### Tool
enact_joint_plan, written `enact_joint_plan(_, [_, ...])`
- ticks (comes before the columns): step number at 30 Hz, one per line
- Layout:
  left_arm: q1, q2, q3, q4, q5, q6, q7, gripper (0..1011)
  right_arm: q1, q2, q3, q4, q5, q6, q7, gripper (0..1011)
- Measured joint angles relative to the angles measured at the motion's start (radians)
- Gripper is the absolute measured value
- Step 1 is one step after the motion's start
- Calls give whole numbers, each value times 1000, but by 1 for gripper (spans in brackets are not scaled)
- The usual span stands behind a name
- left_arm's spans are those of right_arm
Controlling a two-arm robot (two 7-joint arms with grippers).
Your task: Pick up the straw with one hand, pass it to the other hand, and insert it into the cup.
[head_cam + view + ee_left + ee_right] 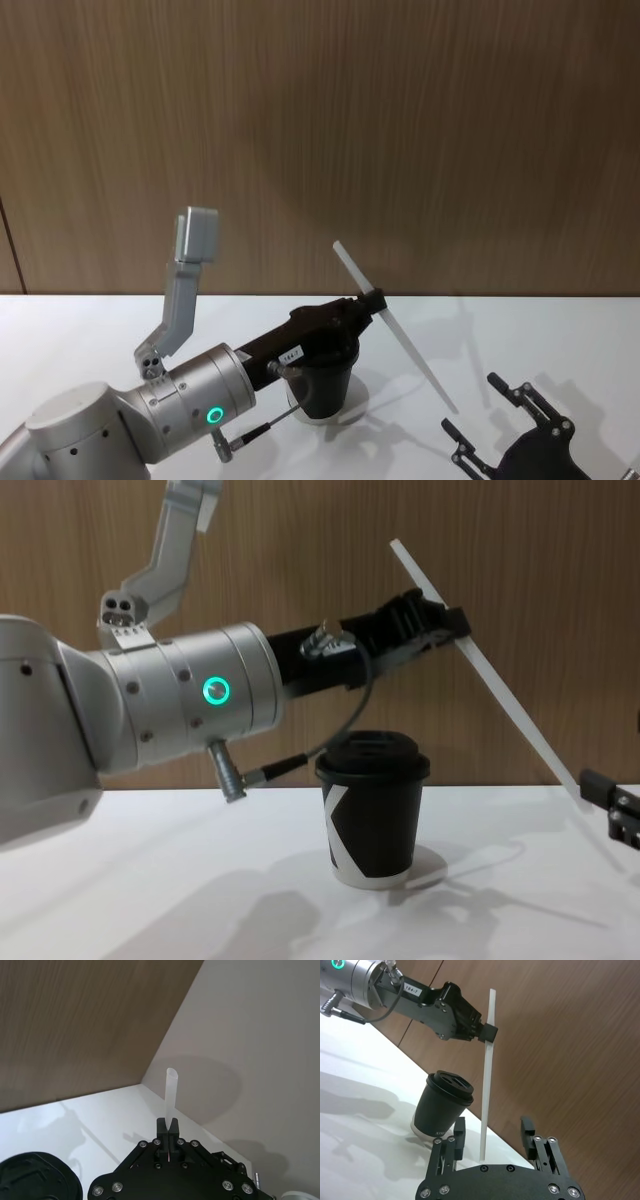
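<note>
One straw (pixel 410 347), one cup (pixel 375 815); two hands: left hand (pixel 375 300), right hand (pixel 472 404).

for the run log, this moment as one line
left tool: shut on straw, above cup | straw: tilted, not in cup | right tool: open at straw's lower end

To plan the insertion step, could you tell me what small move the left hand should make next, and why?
Probably swing the lower end of the long thin white straw over the small black lidded paper cup. The left hand is shut on the straw, the right hand below is open, and the tilted straw's lower end hangs to the cup's right.
</note>
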Motion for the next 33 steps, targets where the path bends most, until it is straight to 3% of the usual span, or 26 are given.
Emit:
enact_joint_plan(7, [-12,23,8,-32,38,-27,8,10,0,0,0,0,0,0,0,893])
enact_joint_plan(12, [-25,48,16,-64,76,-47,16,10,0,0,0,0,0,0,0,999])
enact_joint_plan(24, [-70,128,34,-151,179,-76,41,8,0,0,0,0,0,0,0,1001])
enact_joint_plan(33, [-116,195,50,-210,241,-67,40,11,0,0,0,0,0,0,0,1001])
